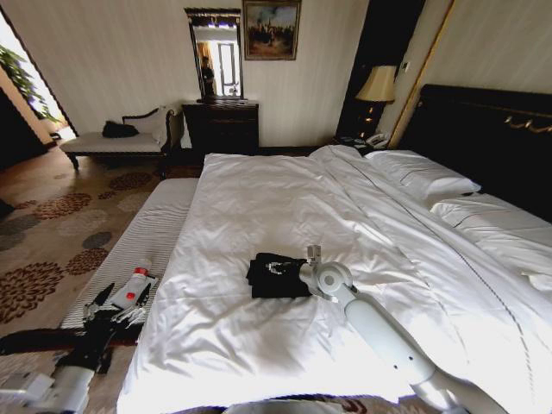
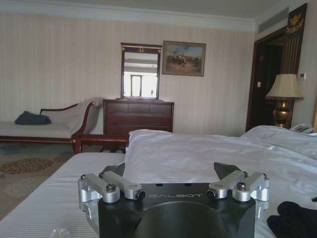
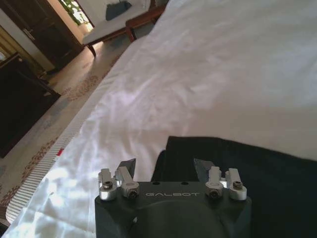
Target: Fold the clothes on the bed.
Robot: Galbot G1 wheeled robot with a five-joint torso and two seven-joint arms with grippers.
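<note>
**Clerk:** Item one, black T-shirt [image 1: 278,276]: folded into a compact rectangle, lying on the white duvet [image 1: 276,207] of the bed [image 1: 483,112], toward the foot end and nearer the robot's left edge of the mattress.

**Checker:** Right gripper?

**Clerk:** Right gripper [image 1: 312,259]: at the end of the white arm that reaches in from the lower right of the head view, stationed over the T-shirt. In the right wrist view its fingers [image 3: 127,166] stand apart with nothing between them, the tips poised over the near edge of the dark fabric [image 3: 257,178]. Whether they touch the cloth I cannot tell.

**Checker:** Left gripper?

**Clerk:** Left gripper [image 1: 112,306]: low at the robot's left, over the grey striped bench [image 1: 147,237] that runs along the foot of the bed, well apart from the T-shirt. In the left wrist view its fingers [image 2: 225,174] are spread wide and empty, facing across the bed toward the far wall.

**Checker:** Other entries?

**Clerk:** Small red-and-white packet [image 1: 134,289]: on the bench, just beside the left gripper. Pillows [image 1: 427,177]: white, at the dark headboard. Dark wooden dresser [image 1: 222,127] with a mirror [image 1: 216,56] above it, and a framed painting [image 1: 272,28] beside the mirror. Pale chaise [image 1: 116,142] with a dark bundle on it, left of the dresser. Table lamp [image 1: 377,86] near the headboard corner. Patterned carpet [image 1: 52,224] underfoot.
</note>
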